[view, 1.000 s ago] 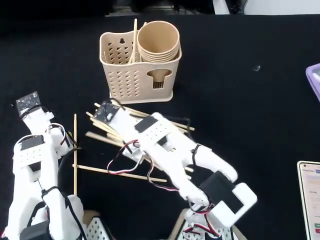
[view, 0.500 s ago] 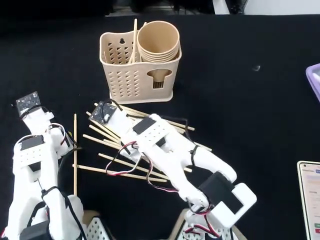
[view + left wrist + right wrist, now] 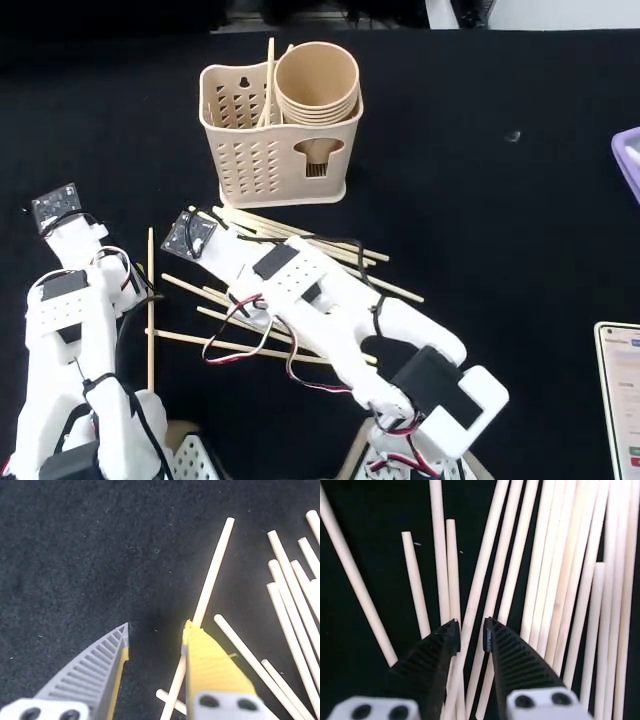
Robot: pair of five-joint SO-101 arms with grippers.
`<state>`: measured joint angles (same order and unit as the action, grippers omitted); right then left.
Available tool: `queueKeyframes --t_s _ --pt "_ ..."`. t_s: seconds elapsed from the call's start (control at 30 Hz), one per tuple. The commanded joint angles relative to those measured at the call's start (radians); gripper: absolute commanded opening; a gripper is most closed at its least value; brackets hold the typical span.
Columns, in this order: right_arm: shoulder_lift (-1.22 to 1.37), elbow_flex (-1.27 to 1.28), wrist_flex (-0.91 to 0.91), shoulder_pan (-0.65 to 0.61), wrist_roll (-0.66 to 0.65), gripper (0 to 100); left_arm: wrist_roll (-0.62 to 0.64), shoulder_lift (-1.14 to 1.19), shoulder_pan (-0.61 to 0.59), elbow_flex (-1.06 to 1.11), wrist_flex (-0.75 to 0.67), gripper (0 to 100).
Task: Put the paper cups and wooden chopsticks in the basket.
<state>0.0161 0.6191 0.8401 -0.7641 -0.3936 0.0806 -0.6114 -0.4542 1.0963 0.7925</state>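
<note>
A beige basket (image 3: 262,150) stands at the back of the table, with stacked paper cups (image 3: 317,82) in one compartment and a few wooden chopsticks (image 3: 268,70) in the other. Several loose chopsticks (image 3: 345,255) lie in front of it, partly under my right arm (image 3: 300,290). My right gripper (image 3: 470,626) hovers low over the pile (image 3: 560,580), open by a narrow gap, straddling one chopstick (image 3: 490,560). My left gripper (image 3: 155,632) stands open over bare cloth, its yellow finger (image 3: 210,665) beside a single chopstick (image 3: 212,572).
The black cloth (image 3: 480,230) is free to the right of the basket. A purple object (image 3: 630,155) and a phone (image 3: 622,400) sit at the right edge. One chopstick (image 3: 150,300) lies upright beside the left arm (image 3: 65,320).
My right arm has swung to the left over the pile, and several chopsticks beneath it have shifted and spread. The left arm has not moved.
</note>
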Motion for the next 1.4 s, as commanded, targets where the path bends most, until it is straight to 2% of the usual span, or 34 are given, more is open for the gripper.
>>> queueKeyframes --t_s 0.0,0.1,0.23,0.63,0.87,1.07,1.37 --pt "-0.005 -0.021 -0.011 -0.02 -0.003 12.6 0.003 -0.005 -0.012 -0.062 -0.003 18" --pt "-0.007 -0.015 0.009 -0.063 -0.003 16.6 0.003 -0.005 -0.012 -0.062 -0.003 18" --pt "-0.012 0.004 0.014 -0.103 -0.003 15.5 0.003 -0.005 -0.012 -0.062 -0.003 18" --pt "-0.025 0.012 -0.005 -0.106 -0.005 15.2 0.003 -0.003 -0.012 -0.062 -0.003 18" --pt "0.073 0.013 -0.063 -0.104 -0.005 15.1 0.003 -0.003 -0.012 -0.062 -0.003 18" --pt "-0.012 -0.001 -0.029 -0.1 -0.005 0.8 0.003 -0.003 -0.012 -0.062 -0.003 18" --pt "-0.107 0.001 0.017 -0.04 -0.006 2.1 0.003 0.0 -0.012 -0.053 -0.037 18"
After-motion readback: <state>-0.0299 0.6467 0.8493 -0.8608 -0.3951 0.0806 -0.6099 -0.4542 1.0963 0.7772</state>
